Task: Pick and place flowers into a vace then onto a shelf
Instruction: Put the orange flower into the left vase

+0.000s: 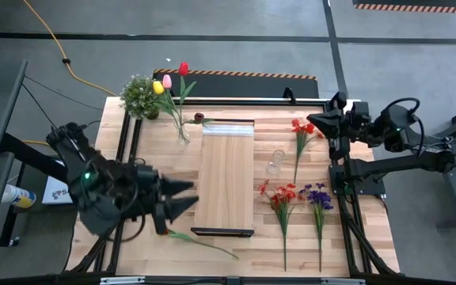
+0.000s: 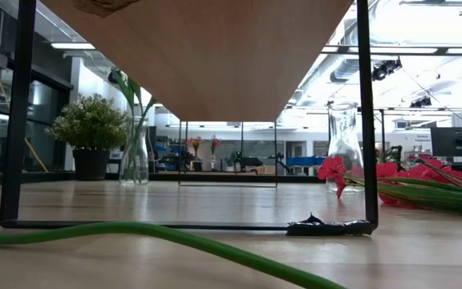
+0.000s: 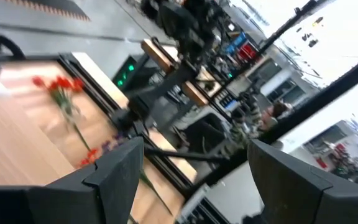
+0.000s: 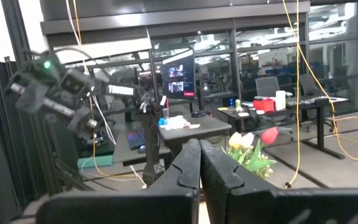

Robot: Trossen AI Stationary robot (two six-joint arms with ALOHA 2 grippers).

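A: Looking straight down, the near edge of the bench [image 1: 236,261] carries one loose flower [image 1: 204,242], its green stem lying flat beside the near end of the shelf [image 1: 228,178]. Where is the left tool?

B: The left tool [image 1: 187,197] hangs high above the bench, fingers spread apart and holding nothing, its tips pointing toward the shelf's near left corner. From the level camera the same green stem [image 2: 159,241] crosses the foreground.

A: And the shelf itself?

B: A long pale board lying lengthwise at the bench's middle, dark edge at the near end, pale metal strip at the far end. To its right lie a red spray [image 1: 282,198] and a purple cluster [image 1: 318,198]; farther back sit another red spray [image 1: 301,134] and an empty glass vase [image 1: 275,161].

A: What stands at the far left?

B: A second glass vase [image 1: 183,133] just off the shelf's far left corner, already holding yellow, pink and red tulips [image 1: 169,79]. A bushy potted plant [image 1: 140,96] stands beside it.

A: The right arm?

B: It waits at the far right edge of the bench. The right tool [image 1: 323,119] is closed, fingers pressed together and empty, as its wrist camera shows [image 4: 199,168].
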